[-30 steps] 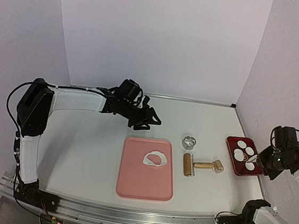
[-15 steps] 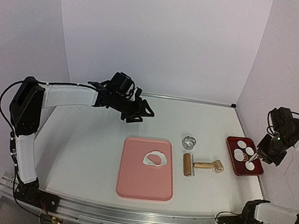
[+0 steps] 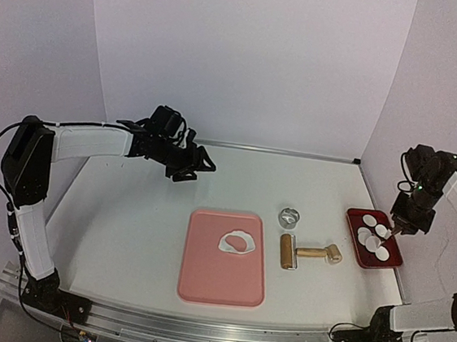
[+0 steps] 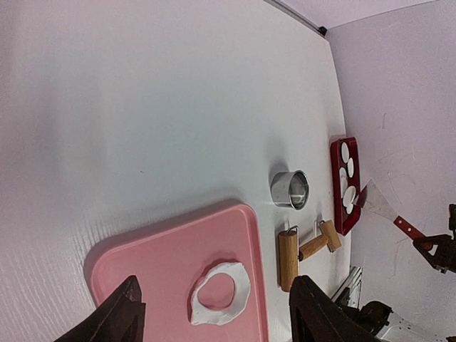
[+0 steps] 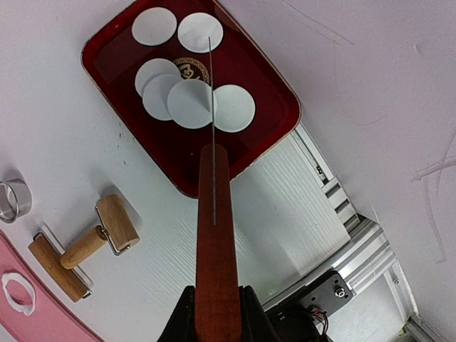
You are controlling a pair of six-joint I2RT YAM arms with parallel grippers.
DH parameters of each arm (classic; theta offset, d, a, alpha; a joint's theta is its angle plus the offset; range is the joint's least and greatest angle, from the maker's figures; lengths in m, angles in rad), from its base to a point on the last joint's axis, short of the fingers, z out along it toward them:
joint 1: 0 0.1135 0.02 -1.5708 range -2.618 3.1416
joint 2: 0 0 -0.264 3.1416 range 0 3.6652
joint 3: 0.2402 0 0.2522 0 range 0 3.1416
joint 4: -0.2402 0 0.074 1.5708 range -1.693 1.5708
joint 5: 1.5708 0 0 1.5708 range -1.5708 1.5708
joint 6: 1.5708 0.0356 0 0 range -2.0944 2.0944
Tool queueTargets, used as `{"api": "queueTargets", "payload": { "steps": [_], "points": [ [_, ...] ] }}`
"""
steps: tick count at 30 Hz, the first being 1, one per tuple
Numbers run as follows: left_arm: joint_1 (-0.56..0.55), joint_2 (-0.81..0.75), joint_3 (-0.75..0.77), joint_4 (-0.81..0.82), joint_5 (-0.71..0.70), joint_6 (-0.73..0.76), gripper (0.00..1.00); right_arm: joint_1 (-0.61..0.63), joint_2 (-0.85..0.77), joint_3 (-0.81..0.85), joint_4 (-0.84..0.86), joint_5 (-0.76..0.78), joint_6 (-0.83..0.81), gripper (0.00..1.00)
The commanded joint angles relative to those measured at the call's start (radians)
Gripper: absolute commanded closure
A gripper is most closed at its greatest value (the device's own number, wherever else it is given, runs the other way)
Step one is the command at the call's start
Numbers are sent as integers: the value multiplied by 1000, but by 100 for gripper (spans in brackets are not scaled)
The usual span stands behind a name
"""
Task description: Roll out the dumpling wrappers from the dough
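The dough (image 3: 226,241) is a thin ragged white sheet with a round hole, lying on the pink mat (image 3: 221,280). It also shows in the left wrist view (image 4: 246,296). Several round white dumpling wrappers (image 3: 372,239) lie in the red tray (image 3: 352,225), some overlapping (image 5: 189,103). My right gripper (image 3: 406,216) hangs above the tray's right side. It (image 5: 217,303) is shut on the red-brown handle of a thin-bladed spatula (image 5: 216,192), whose blade points at the wrappers. My left gripper (image 3: 192,166) is open and empty, high over the back left of the table, near the mat's back left corner.
A metal ring cutter (image 3: 290,218) stands right of the mat. A wooden rolling pin (image 3: 306,252) lies between the mat and the tray. White walls close the back and both sides. The table's metal front rail (image 5: 356,249) runs well in front of the tray.
My left arm has swung back and to the left, away from the mat. My right arm has risen and moved back along the tray's right side, still holding the spatula.
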Motion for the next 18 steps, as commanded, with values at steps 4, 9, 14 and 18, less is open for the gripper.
{"api": "queueTargets", "payload": {
  "steps": [4,9,14,18],
  "points": [
    [68,-128,-70,-4,-56,38,31,49,58,180,-113,119,-31,100],
    [122,-183,-132,-2,-61,51,27,75,63,294,-96,38,-67,100],
    [184,-238,-221,18,-30,55,28,86,32,274,161,-346,-66,100],
    [207,-287,-266,2,-47,72,26,109,11,138,508,-577,80,100]
  ]
}}
